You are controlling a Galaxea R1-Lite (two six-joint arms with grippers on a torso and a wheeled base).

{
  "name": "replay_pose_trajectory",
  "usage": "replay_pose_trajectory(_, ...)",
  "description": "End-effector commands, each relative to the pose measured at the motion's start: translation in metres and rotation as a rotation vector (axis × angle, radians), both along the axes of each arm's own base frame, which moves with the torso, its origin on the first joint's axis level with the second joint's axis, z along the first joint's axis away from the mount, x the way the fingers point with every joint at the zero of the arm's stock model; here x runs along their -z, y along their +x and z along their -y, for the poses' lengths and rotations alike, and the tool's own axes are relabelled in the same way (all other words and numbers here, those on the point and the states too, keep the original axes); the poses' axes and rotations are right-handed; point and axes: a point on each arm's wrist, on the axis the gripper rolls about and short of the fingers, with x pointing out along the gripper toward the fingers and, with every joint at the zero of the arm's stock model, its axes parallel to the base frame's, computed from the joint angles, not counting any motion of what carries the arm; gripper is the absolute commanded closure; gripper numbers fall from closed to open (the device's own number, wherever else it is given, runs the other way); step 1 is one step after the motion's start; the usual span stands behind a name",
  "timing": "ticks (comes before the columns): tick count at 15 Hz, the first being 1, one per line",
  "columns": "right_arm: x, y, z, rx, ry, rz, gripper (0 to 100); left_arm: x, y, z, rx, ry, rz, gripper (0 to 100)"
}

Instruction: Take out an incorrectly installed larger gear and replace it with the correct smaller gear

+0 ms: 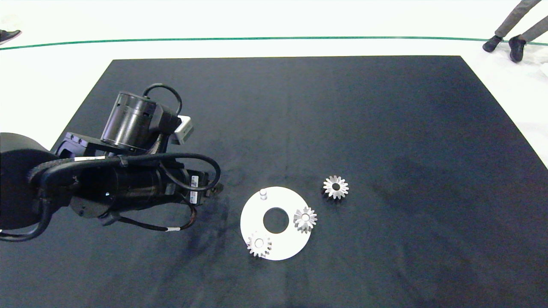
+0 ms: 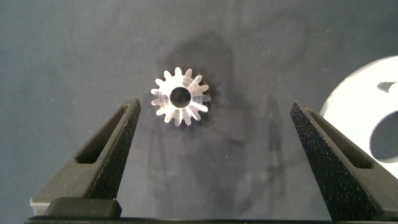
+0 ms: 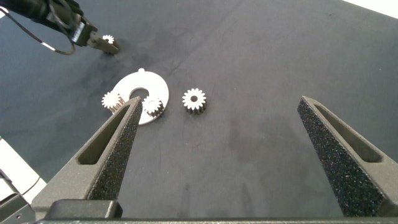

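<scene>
The larger gear (image 1: 335, 187), with flared pointed teeth and a dark centre hole, lies on the black mat just right of the white round plate (image 1: 257, 216). It also shows in the right wrist view as the larger gear (image 3: 194, 99). The plate has one bare peg (image 1: 263, 194) and two seated gears (image 1: 259, 244) (image 1: 305, 219). A smaller gear (image 2: 180, 96) with blunt straight teeth lies flat on the mat left of the plate, hidden under the left arm in the head view. My left gripper (image 2: 214, 104) hovers open above it, fingers either side, not touching. My right gripper (image 3: 219, 102) is open, empty, high above the mat.
The black mat (image 1: 385, 128) covers most of the table. The left arm (image 1: 120, 171) reaches in over its left part. A person's shoes (image 1: 501, 42) stand beyond the far right corner, and another shoe (image 1: 8, 36) at the far left.
</scene>
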Motion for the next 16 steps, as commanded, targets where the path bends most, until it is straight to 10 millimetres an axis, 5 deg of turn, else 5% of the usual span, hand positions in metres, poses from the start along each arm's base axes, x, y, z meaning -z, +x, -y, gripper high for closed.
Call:
replay_pose_trajectory(1, 0.002, 0.001, -0.001, 0.0, -0.007, -0.006, 0, 0.008, 0.008, 0.003, -0.007, 0.005, -0.009, 0)
replay_pose_trajectory(5, 0.002, 0.001, -0.001, 0.0, -0.008, -0.005, 0, 0.015, 0.011, 0.003, -0.017, 0.015, -0.027, 0)
replay_pose_trajectory(16, 0.003, 0.002, -0.002, -0.004, -0.011, -0.009, 0, 0.026, 0.02, -0.005, -0.049, 0.018, -0.023, 22)
